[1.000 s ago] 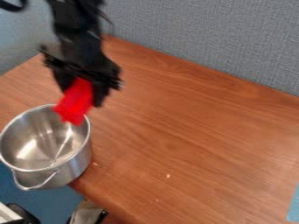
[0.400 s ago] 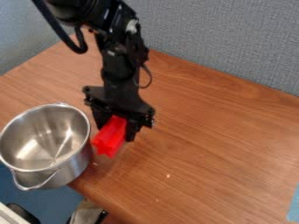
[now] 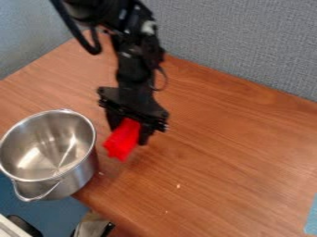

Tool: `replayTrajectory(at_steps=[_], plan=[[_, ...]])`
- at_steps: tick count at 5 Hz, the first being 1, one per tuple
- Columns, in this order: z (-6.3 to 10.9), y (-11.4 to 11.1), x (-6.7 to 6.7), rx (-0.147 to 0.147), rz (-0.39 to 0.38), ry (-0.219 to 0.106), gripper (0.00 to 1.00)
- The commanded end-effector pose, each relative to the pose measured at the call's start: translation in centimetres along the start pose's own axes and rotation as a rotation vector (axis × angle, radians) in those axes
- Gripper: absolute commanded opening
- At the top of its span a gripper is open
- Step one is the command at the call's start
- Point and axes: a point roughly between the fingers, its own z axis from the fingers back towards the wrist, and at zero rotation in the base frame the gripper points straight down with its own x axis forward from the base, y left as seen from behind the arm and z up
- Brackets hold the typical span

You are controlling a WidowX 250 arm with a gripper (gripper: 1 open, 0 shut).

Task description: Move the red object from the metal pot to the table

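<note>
Hand [image 3: 128, 130] moved from above metal pot [image 3: 47, 157] down over table [image 3: 223, 157], still gripping red object [image 3: 121, 142].

Count of what I see around me

I count one red block [image 3: 121, 142], one metal pot [image 3: 47, 155], one wooden table [image 3: 223, 157], one gripper [image 3: 132, 128] of mine, and one blue-grey wall [image 3: 247, 37] behind.

1. Even, fairly bright lighting is covering the table [image 3: 235, 139]; no harsh shadows.
2. Soft glare is showing on the metal pot [image 3: 50, 153] inner wall.
3. Low resolution is blurring everything; bottom edge clutter is staying unreadable.
</note>
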Motion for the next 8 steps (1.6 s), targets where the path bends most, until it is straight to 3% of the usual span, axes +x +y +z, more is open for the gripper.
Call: replayTrajectory(at_steps=[1,4,6,8], plan=[[0.0,2.6,0.4,0.005,-0.058,-0.038,0.00],[-0.6,3.0,1.0,-0.005,0.088,-0.057,0.00],[0.7,2.7,2.5,0.007,-0.046,-0.059,0.00],[-1.5,3.7,1.2,-0.009,-0.125,-0.022,0.00]])
